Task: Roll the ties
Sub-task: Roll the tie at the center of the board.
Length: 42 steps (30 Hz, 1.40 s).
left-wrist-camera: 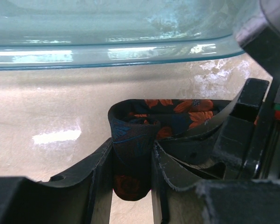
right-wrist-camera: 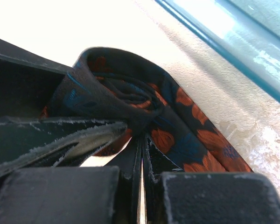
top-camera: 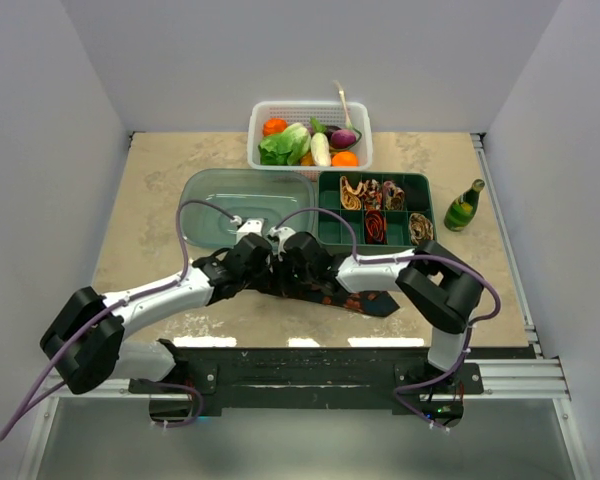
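Observation:
A black tie with orange-red motifs [top-camera: 365,298] lies across the near middle of the table, and its left end is wound into a small roll. My left gripper [top-camera: 263,250] is shut on that roll [left-wrist-camera: 130,154], with one finger pressed against each side of it [left-wrist-camera: 132,172]. My right gripper [top-camera: 285,250] meets it from the right. Its jaws [right-wrist-camera: 142,140] are closed to a hairline gap, with their tips against the tie beside the roll. The rest of the tie [right-wrist-camera: 200,144] trails flat to the right.
A clear plastic container [top-camera: 245,205] sits just beyond the grippers and close to them [left-wrist-camera: 107,42]. A green divided tray [top-camera: 425,200] holds several rolled ties [top-camera: 377,225]. A white basket of vegetables [top-camera: 310,135] stands at the back, and a green bottle [top-camera: 464,207] on the right.

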Each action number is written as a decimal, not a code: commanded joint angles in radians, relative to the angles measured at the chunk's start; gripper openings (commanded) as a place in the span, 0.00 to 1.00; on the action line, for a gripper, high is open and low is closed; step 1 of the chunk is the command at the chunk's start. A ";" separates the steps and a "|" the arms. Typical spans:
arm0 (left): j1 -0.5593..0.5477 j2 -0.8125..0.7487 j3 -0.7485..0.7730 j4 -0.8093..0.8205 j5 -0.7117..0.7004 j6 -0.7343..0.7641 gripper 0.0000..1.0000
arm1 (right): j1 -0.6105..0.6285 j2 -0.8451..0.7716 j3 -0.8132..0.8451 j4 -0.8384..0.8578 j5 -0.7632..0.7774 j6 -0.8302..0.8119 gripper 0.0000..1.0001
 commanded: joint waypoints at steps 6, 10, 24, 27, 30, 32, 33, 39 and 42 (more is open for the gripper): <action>-0.047 0.056 0.124 -0.171 -0.204 0.012 0.00 | -0.025 -0.187 -0.011 -0.044 0.052 -0.020 0.00; -0.082 0.101 0.158 -0.257 -0.268 -0.003 0.00 | -0.061 -0.229 -0.038 -0.079 0.069 -0.034 0.00; -0.231 0.341 0.327 -0.637 -0.511 -0.224 0.00 | -0.138 -0.291 -0.139 -0.121 0.101 -0.057 0.00; -0.262 0.412 0.365 -0.691 -0.547 -0.279 0.00 | -0.146 -0.301 -0.154 -0.122 0.103 -0.056 0.00; -0.286 0.469 0.402 -0.720 -0.575 -0.313 0.00 | -0.149 -0.307 -0.165 -0.124 0.103 -0.056 0.00; -0.300 0.487 0.416 -0.719 -0.578 -0.313 0.00 | -0.150 -0.307 -0.171 -0.124 0.104 -0.054 0.00; -0.303 0.498 0.417 -0.710 -0.575 -0.314 0.00 | -0.150 -0.305 -0.173 -0.122 0.106 -0.053 0.00; -0.311 0.453 0.365 -0.543 -0.491 -0.221 0.26 | -0.152 -0.302 -0.186 -0.115 0.104 -0.048 0.00; -0.313 0.406 0.328 -0.455 -0.434 -0.178 0.42 | -0.152 -0.298 -0.188 -0.115 0.104 -0.048 0.00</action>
